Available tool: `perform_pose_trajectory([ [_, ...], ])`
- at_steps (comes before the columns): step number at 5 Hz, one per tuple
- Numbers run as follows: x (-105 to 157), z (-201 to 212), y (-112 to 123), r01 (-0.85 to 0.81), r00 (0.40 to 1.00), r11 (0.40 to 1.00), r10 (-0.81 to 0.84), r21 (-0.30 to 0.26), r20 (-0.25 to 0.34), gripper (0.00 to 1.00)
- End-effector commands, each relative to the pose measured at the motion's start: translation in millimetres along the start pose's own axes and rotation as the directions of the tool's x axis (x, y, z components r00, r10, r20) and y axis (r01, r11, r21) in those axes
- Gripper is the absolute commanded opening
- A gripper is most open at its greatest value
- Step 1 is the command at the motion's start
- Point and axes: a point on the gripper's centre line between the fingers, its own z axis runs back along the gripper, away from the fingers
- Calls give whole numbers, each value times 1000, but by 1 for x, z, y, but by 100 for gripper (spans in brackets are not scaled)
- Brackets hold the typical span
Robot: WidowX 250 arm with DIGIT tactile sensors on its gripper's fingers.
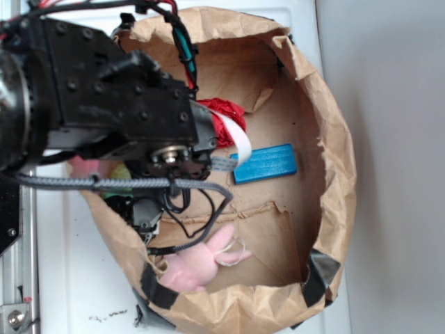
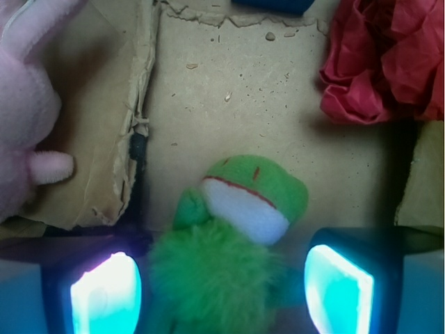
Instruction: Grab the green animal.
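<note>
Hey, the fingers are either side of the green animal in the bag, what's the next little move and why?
Probably close the fingers. In the wrist view the green animal has its fuzzy body between the two open pads, roughly centred, while the pink plush and red paper ball lie clear of it. How far down the gripper sits is hard to tell, so a slight lowering first may help.

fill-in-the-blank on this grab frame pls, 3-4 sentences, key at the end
1. In the wrist view, the green animal lies between the two fingertips of the gripper, whose jaws are ____.
2. At the left edge of the wrist view is a ____ plush bunny.
3. The crumpled paper ball at upper right is ____.
4. In the exterior view, the flat block on the cardboard is ____.

Missing words: open; pink; red; blue
</note>
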Motion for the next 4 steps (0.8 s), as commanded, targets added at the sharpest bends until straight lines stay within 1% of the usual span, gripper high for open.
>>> perform_pose_trajectory([
  [1,-10,-15,-5,37,995,996,-44,79,87,100],
  [2,-20,-23,-8,44,996,996,-51,83,79,100],
  [3,-32,-33,-14,45,997,994,-50,98,54,100],
  [4,-43,-38,-21,44,998,992,-50,117,49,100],
])
